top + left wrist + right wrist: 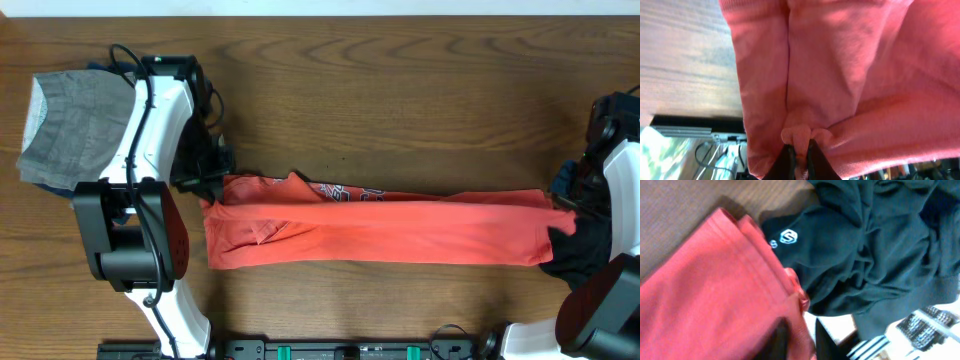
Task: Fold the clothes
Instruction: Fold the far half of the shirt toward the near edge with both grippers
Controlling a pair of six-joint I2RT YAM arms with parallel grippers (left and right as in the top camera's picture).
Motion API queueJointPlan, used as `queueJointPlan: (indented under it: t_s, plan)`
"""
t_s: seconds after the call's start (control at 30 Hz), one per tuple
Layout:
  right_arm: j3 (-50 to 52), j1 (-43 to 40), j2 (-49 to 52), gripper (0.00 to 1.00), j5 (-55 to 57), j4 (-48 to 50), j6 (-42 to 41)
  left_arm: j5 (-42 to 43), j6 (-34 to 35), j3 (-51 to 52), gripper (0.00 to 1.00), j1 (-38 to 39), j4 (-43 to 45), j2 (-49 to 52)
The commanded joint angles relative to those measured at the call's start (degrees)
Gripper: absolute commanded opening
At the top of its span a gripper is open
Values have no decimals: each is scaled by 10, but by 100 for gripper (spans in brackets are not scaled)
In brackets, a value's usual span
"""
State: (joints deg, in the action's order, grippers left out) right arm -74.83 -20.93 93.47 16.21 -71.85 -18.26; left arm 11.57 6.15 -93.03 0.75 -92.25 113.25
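While the wooden desk (400,80) is carrying everything, the coral-red T-shirt (400,230) is stretching across its middle as a long folded band, running from the left arm to the right arm. White lettering (345,190) is peeking out along the shirt's far edge, only partly readable. A gray garment (75,125) is lying flat at the far-left of the desk, partly under the left arm and apart from the shirt. A dark garment (865,245) is sitting bunched at the right end, touching the shirt's hem. The left gripper (800,150) is clamping a pinched tuck of shirt fabric at the left end. The right gripper (799,335) is pinching the shirt's right end, with red fabric sitting between its fingers. A small white logo (787,236) is showing on the dark garment.
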Motion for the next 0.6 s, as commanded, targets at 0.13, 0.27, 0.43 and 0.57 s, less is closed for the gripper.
queueJointPlan:
  t_s: [0.13,0.27,0.43,0.57]
  plan:
    - [1,-5,-5,26,23,-13,-4,-16,12,23,42,-4,-46,-2]
    - [1,-5,-5,27,14,-14,-3,-16,12,23,68,-4,-47,-5]
    - [1,-5,-5,31,-30,-14,17,-15,12,23,68,-4,-39,-5]
    - [8,-5,-5,35,-47,-12,38,11,11,23,68,0,-8,-5]
